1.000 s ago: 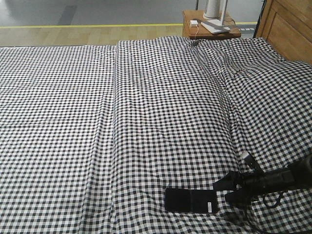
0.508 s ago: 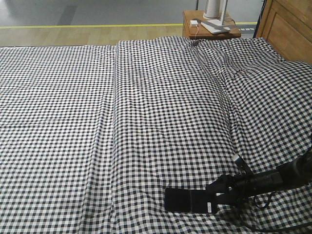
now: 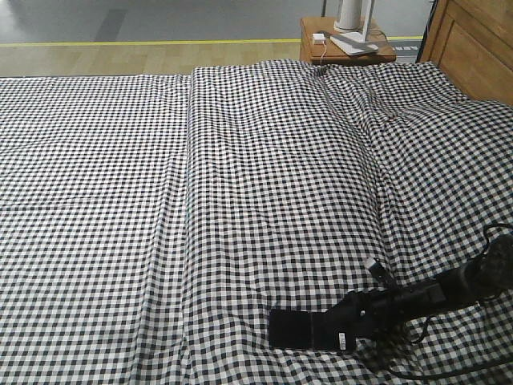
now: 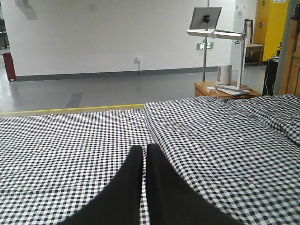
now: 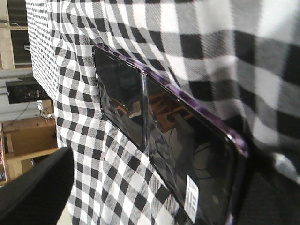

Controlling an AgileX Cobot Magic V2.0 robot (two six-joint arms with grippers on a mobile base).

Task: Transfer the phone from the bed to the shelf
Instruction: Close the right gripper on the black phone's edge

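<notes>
Phone [image 3: 304, 329] lying flat on the gingham bed [image 3: 240, 200]
Glossy black slab, creased across the middle, with a purplish rim and a white barcode sticker. The right claw [image 3: 343, 325] is spread open at the sticker end; the left claw [image 4: 144, 146] is pinched closed.

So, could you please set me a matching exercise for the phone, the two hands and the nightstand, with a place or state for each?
Things:
1. phone
2. left hand
3. right hand
4. nightstand

Place or state:
A. shut, holding nothing
B. past the far corner of the bed
C. lying flat on the bed
D. open, at the phone's sticker end

Pairs: 1-C, 2-A, 3-D, 4-B.
</notes>
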